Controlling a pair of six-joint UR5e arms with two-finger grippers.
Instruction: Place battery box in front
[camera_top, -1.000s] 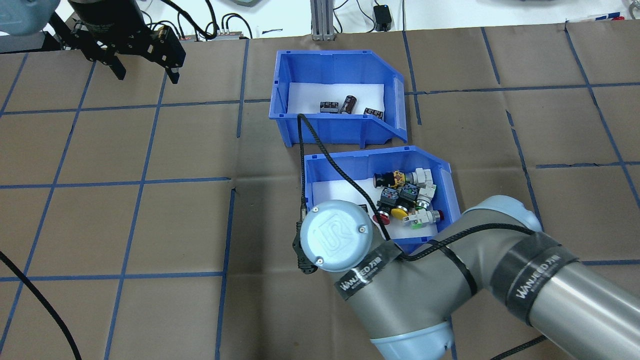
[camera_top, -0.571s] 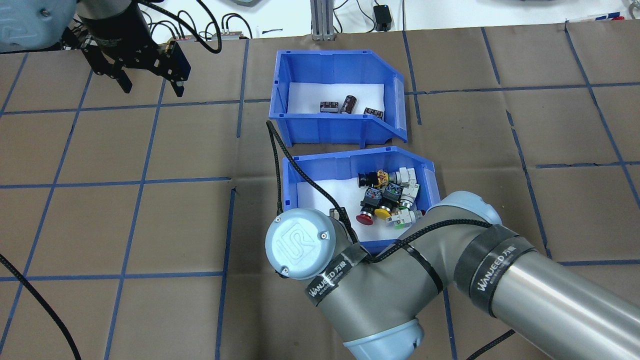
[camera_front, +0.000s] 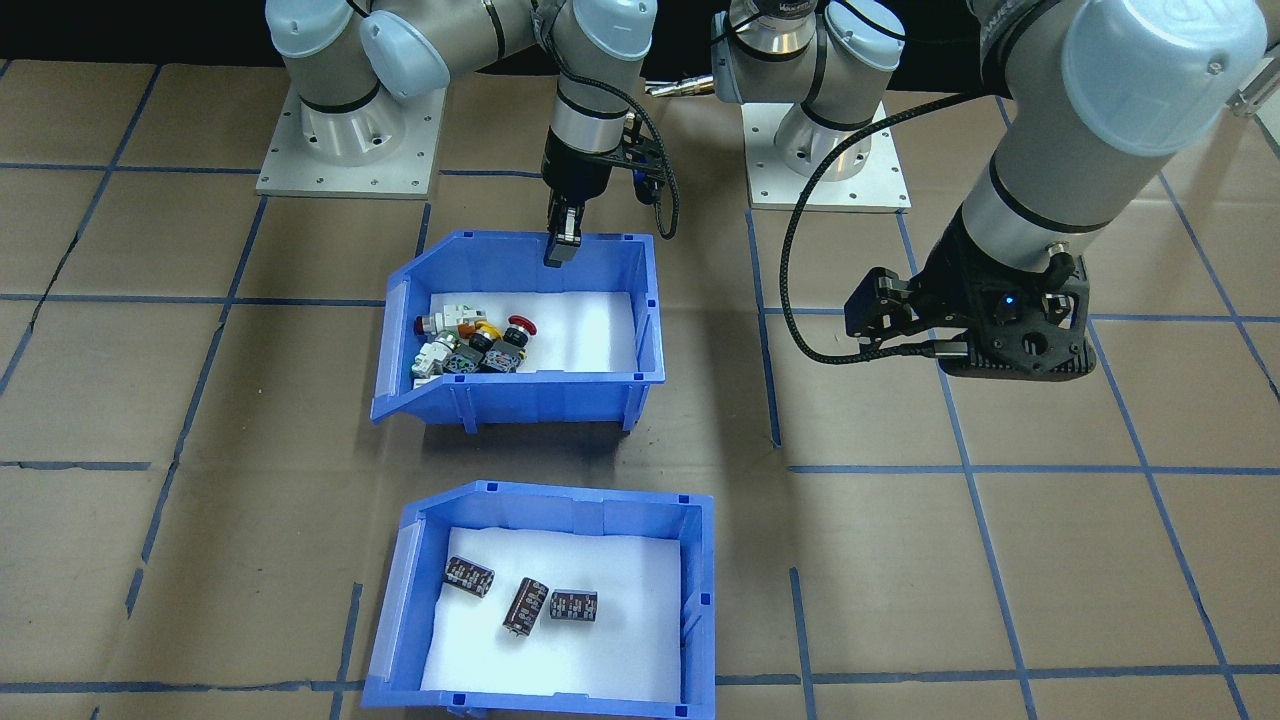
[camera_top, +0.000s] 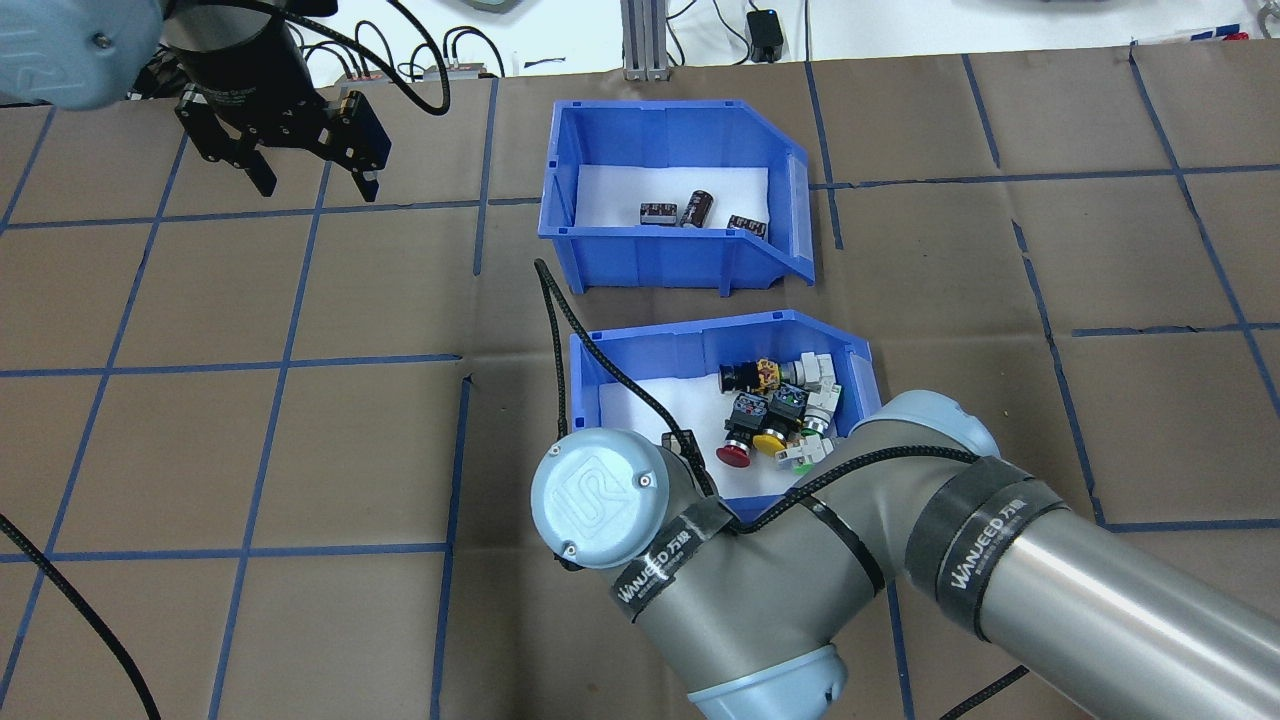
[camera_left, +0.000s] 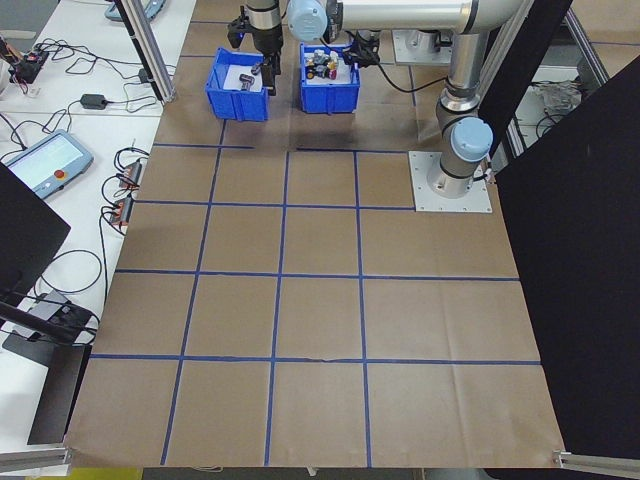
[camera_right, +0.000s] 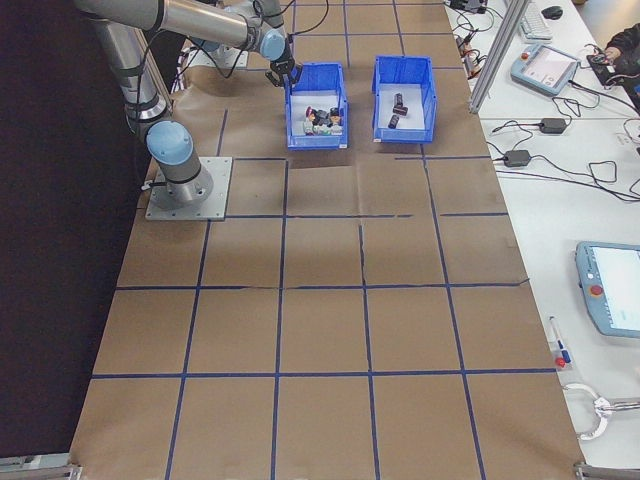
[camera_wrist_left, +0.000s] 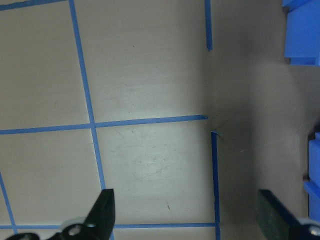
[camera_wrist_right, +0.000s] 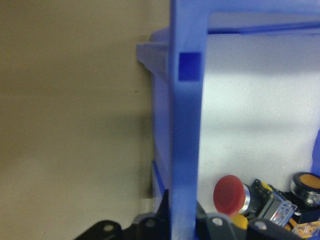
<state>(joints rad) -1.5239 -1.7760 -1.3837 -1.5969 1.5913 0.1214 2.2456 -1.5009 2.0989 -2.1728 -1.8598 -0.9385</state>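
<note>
Blue switch bin (camera_top: 715, 400) got dragged back toward the robot.
Right gripper (camera_front: 560, 235) was clamped on its wall; left gripper (camera_top: 312, 165) hung wide open, so the battery box (camera_top: 670, 190) sat in front.

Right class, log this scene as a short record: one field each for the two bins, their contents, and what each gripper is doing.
battery box: far side of table from robot, untouched
batteries: three, lying on white foam
switch bin: nearer the robot, gripped by its near wall
switches: piled at one end
right gripper: shut on switch bin's wall
left gripper: open, empty, over bare table
gap: the two bins are apart
</note>
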